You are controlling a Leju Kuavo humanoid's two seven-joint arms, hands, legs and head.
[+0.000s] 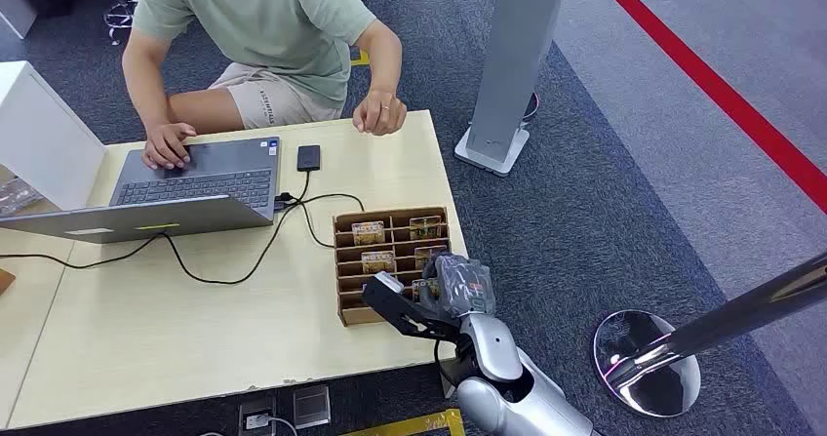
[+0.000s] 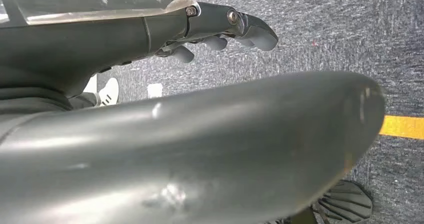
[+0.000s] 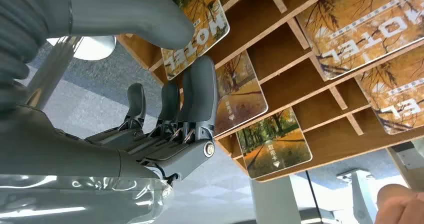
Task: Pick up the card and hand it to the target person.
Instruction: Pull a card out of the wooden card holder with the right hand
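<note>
Overhead: right hand (image 1: 456, 285) poised over cardboard card rack (image 1: 351, 270) at tabletop (image 1: 195, 329) edge. Close up: fingers (image 3: 200, 98) and thumb open near hotel card (image 3: 197, 31), still slotted. Left hand (image 2: 220, 31) curled, empty.

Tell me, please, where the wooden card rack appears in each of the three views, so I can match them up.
Head view: the wooden card rack sits at the table's near right corner, just ahead of the right hand.
Left wrist view: not in it; carpet and the left hand.
Right wrist view: its compartments cross the upper right, beyond the fingers.
Shared landmark: the autumn-printed hotel cards.
</note>
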